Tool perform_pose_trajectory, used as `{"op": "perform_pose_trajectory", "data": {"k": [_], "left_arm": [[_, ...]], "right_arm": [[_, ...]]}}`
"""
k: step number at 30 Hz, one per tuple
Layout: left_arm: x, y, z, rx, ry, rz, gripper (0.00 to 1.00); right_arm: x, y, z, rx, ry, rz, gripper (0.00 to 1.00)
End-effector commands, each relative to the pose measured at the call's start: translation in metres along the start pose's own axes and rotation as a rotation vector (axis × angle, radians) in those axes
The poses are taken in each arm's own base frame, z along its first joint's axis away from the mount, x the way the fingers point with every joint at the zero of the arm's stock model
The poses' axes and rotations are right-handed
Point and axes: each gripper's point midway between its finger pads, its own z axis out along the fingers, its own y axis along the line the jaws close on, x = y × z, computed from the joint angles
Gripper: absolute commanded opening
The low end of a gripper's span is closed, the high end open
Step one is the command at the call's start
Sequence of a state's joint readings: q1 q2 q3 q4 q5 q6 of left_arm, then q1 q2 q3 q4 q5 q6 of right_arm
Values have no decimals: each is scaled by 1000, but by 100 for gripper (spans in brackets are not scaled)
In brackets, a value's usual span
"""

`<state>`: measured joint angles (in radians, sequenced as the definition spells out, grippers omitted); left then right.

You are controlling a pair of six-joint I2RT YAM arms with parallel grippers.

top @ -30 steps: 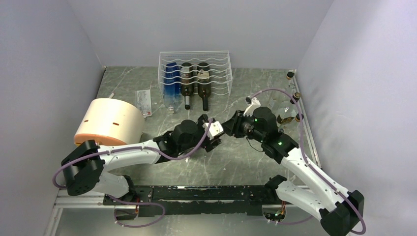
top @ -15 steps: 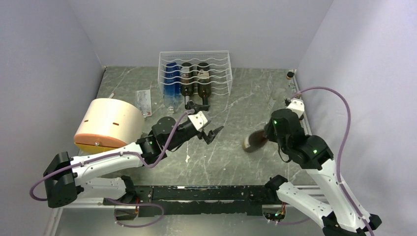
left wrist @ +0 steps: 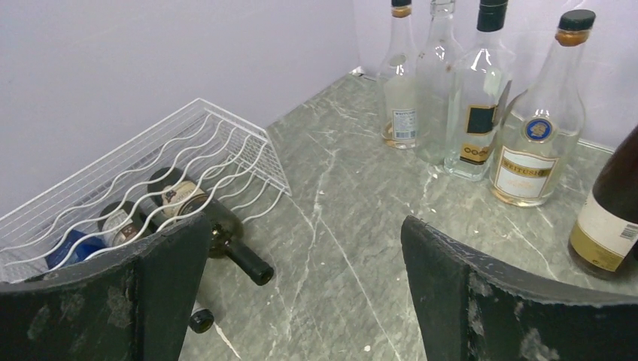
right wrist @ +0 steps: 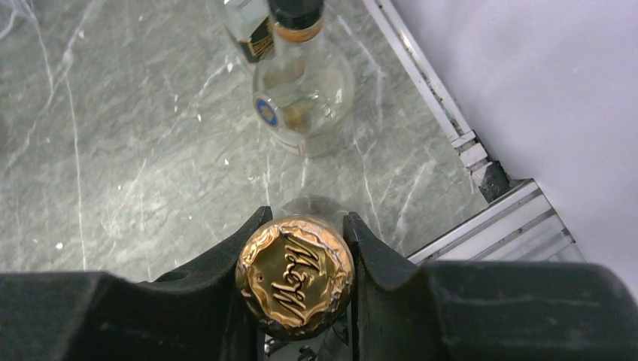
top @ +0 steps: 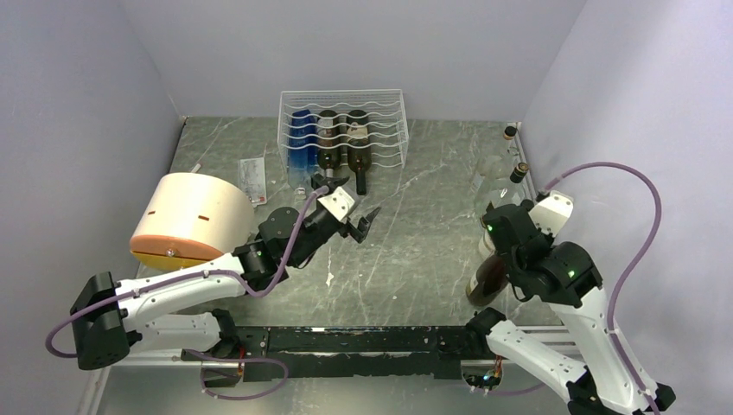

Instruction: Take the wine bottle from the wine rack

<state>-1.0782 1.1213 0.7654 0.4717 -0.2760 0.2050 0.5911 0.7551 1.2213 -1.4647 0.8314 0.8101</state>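
The white wire wine rack (top: 341,130) stands at the back of the table, and its front corner shows in the left wrist view (left wrist: 150,173). Three bottles lie in it: a blue one (top: 301,147) and two dark ones (top: 357,154). A dark wine bottle (top: 484,277) with a gold foil cap (right wrist: 295,274) is held upright at the near right, off the rack. My right gripper (right wrist: 305,226) is shut on its top. I cannot tell whether its base touches the table. My left gripper (top: 347,206) is open and empty just in front of the rack.
A cream drum (top: 194,216) lies at the left, with a small packet (top: 252,180) behind it. Several clear liquor bottles (left wrist: 481,98) stand along the right edge, one round-bellied (right wrist: 305,98) just beyond the held bottle. A metal rail (right wrist: 481,226) runs close to my right gripper.
The grippers met at mid-table a second ago. My left gripper opened and moved back toward the rack. My right arm swung the dark bottle to the near right and turned it upright.
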Motion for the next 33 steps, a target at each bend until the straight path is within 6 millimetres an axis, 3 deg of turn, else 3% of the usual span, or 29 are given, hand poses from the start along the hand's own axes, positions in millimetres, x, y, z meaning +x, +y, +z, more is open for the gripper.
{"op": "perform_pose_trajectory", "data": {"k": [1,9,13,17,24,30,33], "left_arm": [[-13,13,-4,-70,-40,-13,100],[-10,27,-4,-144,-14,-6,99],[-6,38,-2,-194,21,-7,99],[-3,51,-1,-227,36,-35,99],[-2,70,-2,-275,38,-58,99],[-3,81,-5,-306,33,-62,99],[-5,88,-7,-328,26,-61,99]], "right_arm": [[-52,-22,-8,84,-260,260,0],[-50,-20,9,176,-313,220,0],[-48,-9,13,129,-300,195,0],[-47,-8,10,106,-287,200,19],[-54,-17,0,85,-301,209,63],[-72,-19,-14,46,-328,197,86],[-92,-2,-26,-67,-350,117,93]]}}
